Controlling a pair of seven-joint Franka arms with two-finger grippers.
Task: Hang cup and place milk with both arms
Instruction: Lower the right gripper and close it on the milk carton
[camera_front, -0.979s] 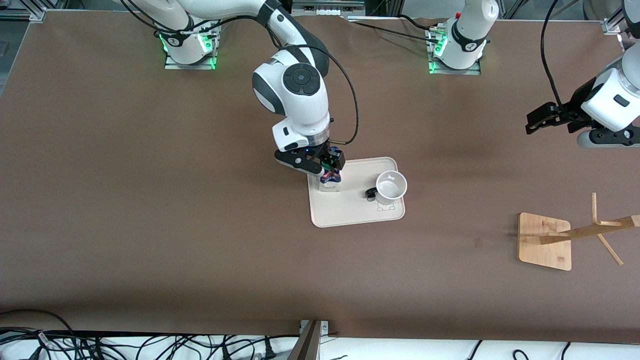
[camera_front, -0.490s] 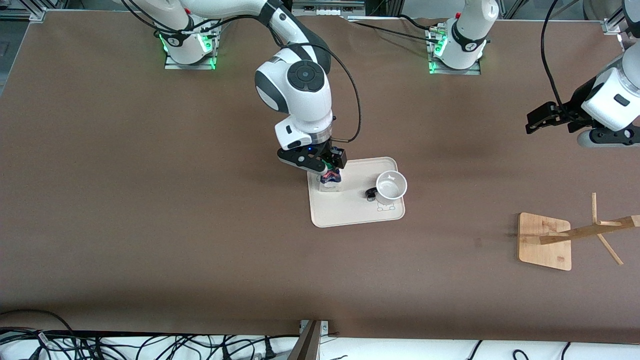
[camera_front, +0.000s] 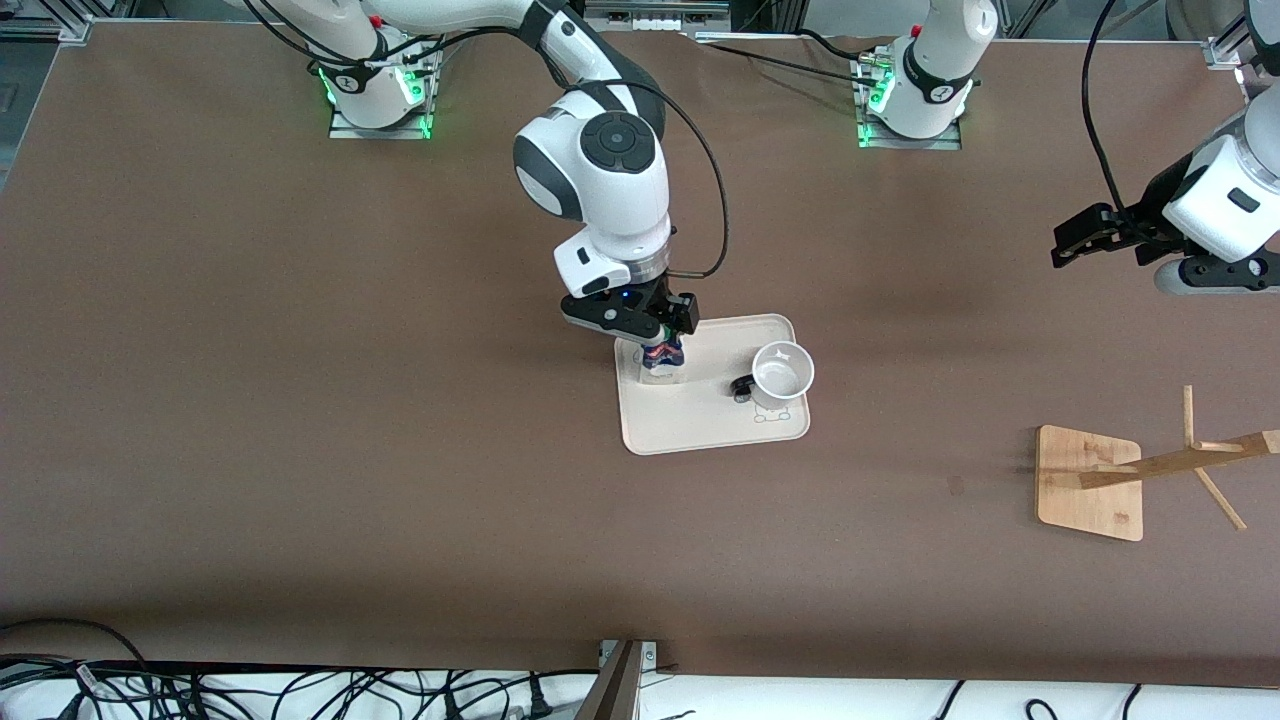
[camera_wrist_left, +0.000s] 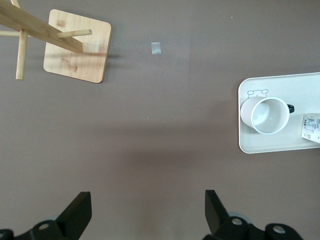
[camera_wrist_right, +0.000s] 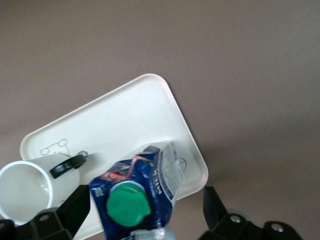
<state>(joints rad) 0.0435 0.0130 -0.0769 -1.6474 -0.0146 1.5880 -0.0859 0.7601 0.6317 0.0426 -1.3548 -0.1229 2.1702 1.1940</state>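
The milk (camera_front: 661, 362), a small carton with a dark blue top and green cap (camera_wrist_right: 127, 205), stands on the cream tray (camera_front: 700, 425) at its end toward the right arm. My right gripper (camera_front: 648, 340) hangs just over it, open, with its fingers (camera_wrist_right: 75, 205) apart on either side of the carton top and not touching it. The white cup (camera_front: 782, 372) stands upright on the same tray (camera_wrist_right: 125, 120), black handle (camera_wrist_right: 67, 165) toward the milk. My left gripper (camera_front: 1068, 240) waits open over bare table at the left arm's end, nothing between its fingertips (camera_wrist_left: 80, 210).
A wooden rack with a square base (camera_front: 1090, 482) and slanting pegs (camera_wrist_left: 45, 27) stands toward the left arm's end, nearer the front camera than the tray (camera_wrist_left: 280, 145). A small tape mark (camera_wrist_left: 156, 48) lies on the brown table beside the rack.
The right arm has shifted slightly toward the cup's side above the milk. Milk, cup and the left arm have not moved.
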